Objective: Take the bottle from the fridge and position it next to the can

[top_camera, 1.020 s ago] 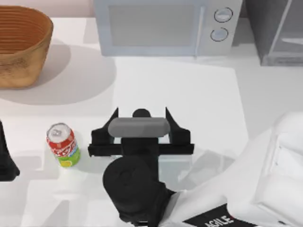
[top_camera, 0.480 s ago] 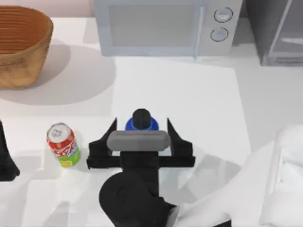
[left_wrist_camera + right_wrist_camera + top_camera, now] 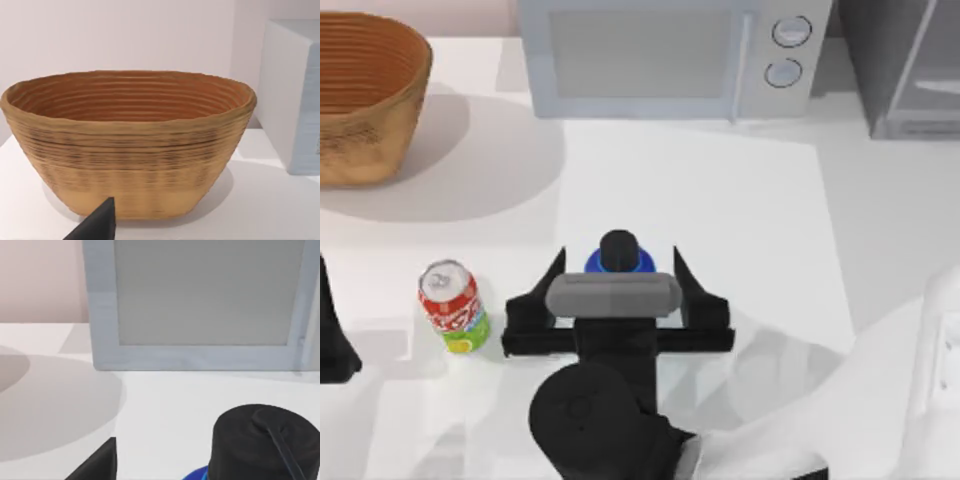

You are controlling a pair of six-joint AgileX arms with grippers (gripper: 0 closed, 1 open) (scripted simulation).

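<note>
At mid-table, your right hand (image 3: 617, 272) hangs with fingers spread wide, holding nothing. Bottle (image 3: 618, 252) stands upright between the fingers, untouched by either; black cap and blue shoulder peek out past the wrist camera housing. Can (image 3: 451, 306) stands upright to the left, near but apart. Microwave (image 3: 665, 55) sits beyond, fridge (image 3: 905, 65) at far right, basket (image 3: 365, 95) far left. Your left hand (image 3: 332, 335) is parked at the left edge; cannot tell its opening.
</note>
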